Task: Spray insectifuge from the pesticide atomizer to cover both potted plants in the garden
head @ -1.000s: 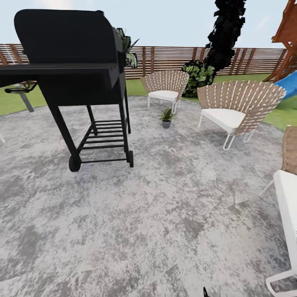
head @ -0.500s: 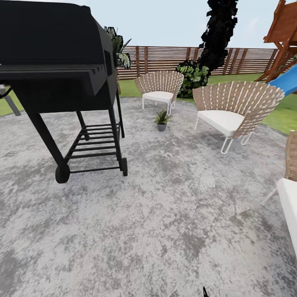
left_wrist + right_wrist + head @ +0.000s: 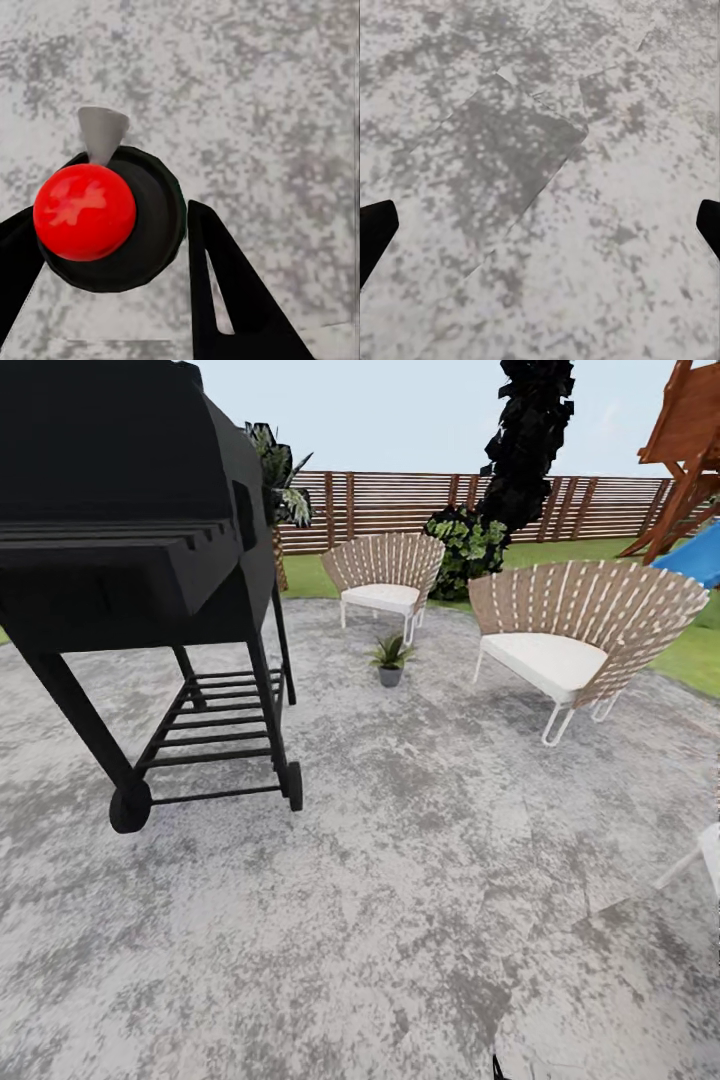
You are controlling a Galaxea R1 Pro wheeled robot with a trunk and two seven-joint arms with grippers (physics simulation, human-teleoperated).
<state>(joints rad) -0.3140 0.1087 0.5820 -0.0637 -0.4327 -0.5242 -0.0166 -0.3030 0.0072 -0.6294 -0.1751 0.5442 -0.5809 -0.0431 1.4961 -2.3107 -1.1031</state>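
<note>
Grey speckled patio (image 3: 420, 880) lay before a slatted fence (image 3: 400, 505), with a black grill (image 3: 130, 560) and two woven chairs (image 3: 575, 630). In front of the farther chair stood a potted plant (image 3: 390, 658), green leaves rising from its small grey pot. Left gripper (image 3: 105, 247) was clamped around the pesticide atomizer (image 3: 112, 221), red spray head uppermost. Right gripper (image 3: 540, 225) hung spread wide, holding nothing.
</note>
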